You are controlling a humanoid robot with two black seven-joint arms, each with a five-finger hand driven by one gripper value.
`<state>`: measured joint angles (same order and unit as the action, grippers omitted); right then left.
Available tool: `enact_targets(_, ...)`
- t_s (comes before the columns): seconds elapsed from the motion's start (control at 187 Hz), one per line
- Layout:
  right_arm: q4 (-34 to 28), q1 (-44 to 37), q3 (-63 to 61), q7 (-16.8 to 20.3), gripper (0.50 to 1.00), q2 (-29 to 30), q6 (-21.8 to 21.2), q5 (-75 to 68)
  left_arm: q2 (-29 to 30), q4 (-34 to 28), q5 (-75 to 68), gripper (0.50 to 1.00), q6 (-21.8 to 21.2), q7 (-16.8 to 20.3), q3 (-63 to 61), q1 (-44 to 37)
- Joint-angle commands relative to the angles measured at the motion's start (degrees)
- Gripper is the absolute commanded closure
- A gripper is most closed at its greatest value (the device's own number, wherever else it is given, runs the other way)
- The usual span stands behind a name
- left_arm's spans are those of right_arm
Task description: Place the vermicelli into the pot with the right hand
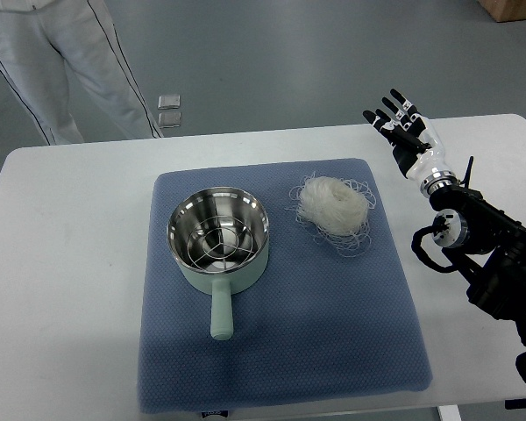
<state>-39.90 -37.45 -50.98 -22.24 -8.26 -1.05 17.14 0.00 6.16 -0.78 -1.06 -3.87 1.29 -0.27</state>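
Vermicelli nest [334, 205] lies on blue mat [280, 342] beside green pot [218, 242]; right hand [406, 133] hovers apart, fingers spread, empty.

Your right hand [403, 127] is raised with its fingers [387, 109] spread and holding nothing, up and to the right of the pot [219, 239]. Its black forearm [482, 241] comes in from the right edge, well clear of the pot.
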Motion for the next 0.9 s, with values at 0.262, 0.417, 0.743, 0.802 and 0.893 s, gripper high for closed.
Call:
enact_targets(0.262, 0.0, 0.0, 0.0, 0.0, 0.581, -0.1, 0.0, 0.0, 0.0, 0.0, 0.0, 0.500, 0.0, -0.1, -0.1, 0.0)
enact_targets(0.417, 0.0, 0.0, 0.1, 0.0, 0.581, -0.1, 0.0, 0.0, 0.0, -0.1, 0.0, 0.500, 0.0, 0.0, -0.2, 0.0)
enact_targets(0.743, 0.1, -0.2, 0.1, 0.0, 0.581, -0.3, -0.1, 0.0, 0.0, 0.0, 0.0, 0.500, 0.0, -0.1, -0.1, 0.0)
enact_targets(0.802, 0.1, -0.3, 0.2, 0.1, 0.581, -0.4, 0.0, 0.0, 0.0, -0.1, 0.0, 0.500, 0.0, -0.1, -0.1, 0.0)
enact_targets(0.893, 0.1, -0.3, 0.1, 0.1, 0.581, -0.4, 0.0, 0.1, 0.0, 0.0, 0.0, 0.500, 0.0, -0.1, -0.1, 0.0)
